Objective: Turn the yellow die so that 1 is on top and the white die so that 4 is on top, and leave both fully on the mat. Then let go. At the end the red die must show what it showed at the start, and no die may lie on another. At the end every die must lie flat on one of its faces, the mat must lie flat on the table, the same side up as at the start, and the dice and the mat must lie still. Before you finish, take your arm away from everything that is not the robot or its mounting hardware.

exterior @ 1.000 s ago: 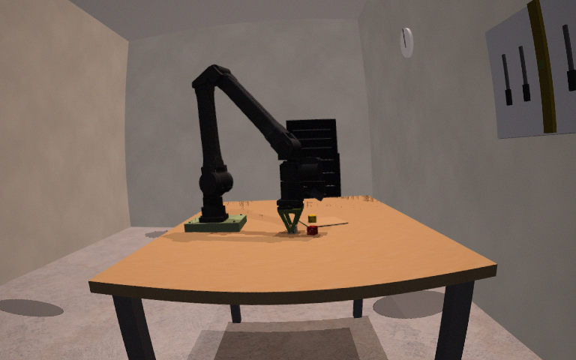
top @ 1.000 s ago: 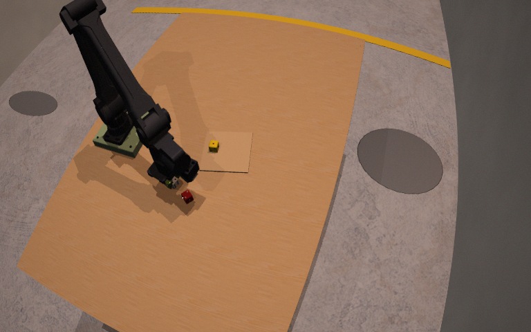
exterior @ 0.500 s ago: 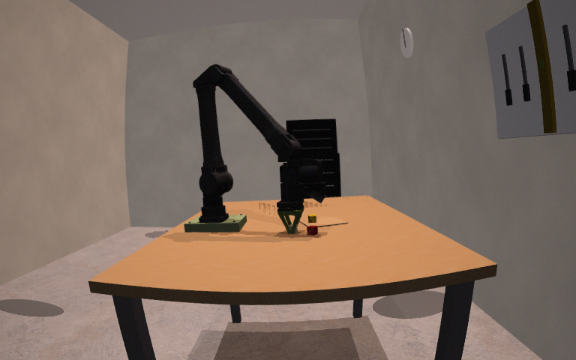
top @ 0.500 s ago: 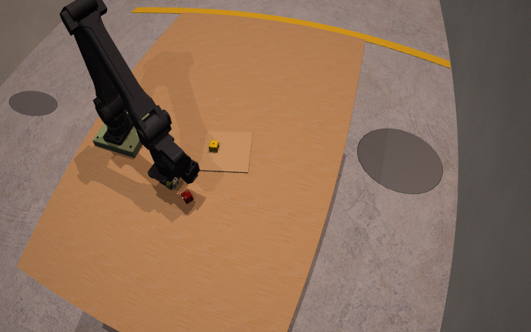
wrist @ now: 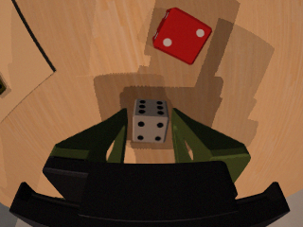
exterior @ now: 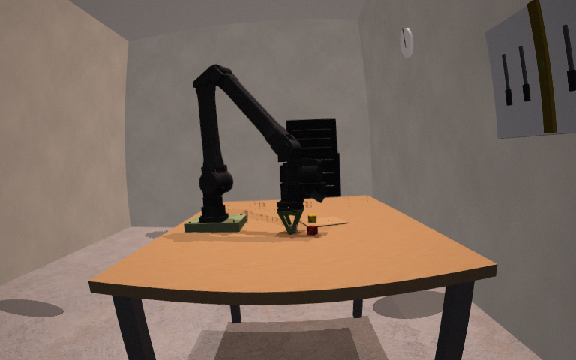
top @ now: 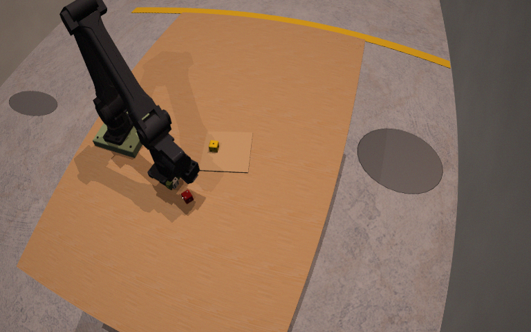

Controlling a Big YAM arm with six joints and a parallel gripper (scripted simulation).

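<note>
Low over a wooden table [top: 254, 234] [exterior: 254, 262] [wrist: 104, 28], a black arm [top: 128, 90] [exterior: 250, 101] is reaching down from its green base plate [top: 133, 151] [exterior: 238, 225], left of center in the exterior frame. The gripper [top: 172, 184] [exterior: 292, 232] [wrist: 149, 114] is standing partly open, its green fingers flanking the white die [top: 175, 182] [exterior: 295, 230] [wrist: 150, 120] at the center of the wrist frame but gripping nothing, with a narrow gap showing on either side. The white die is sitting off the mat [top: 234, 152] [exterior: 333, 221] [wrist: 19, 57], presenting six pips on its upper face in the wrist frame and four on the face below that. The red die [top: 187, 196] [exterior: 312, 229] [wrist: 182, 35] is resting near it on the bare wood, at upper right in the wrist frame, displaying two pips on its broadest visible face. The yellow die [top: 213, 146] [exterior: 312, 218] [wrist: 2, 86] is lying on the mat near the center of the top frame, showing a single pip upward, while only its dark edge is appearing at the wrist frame's left border.
</note>
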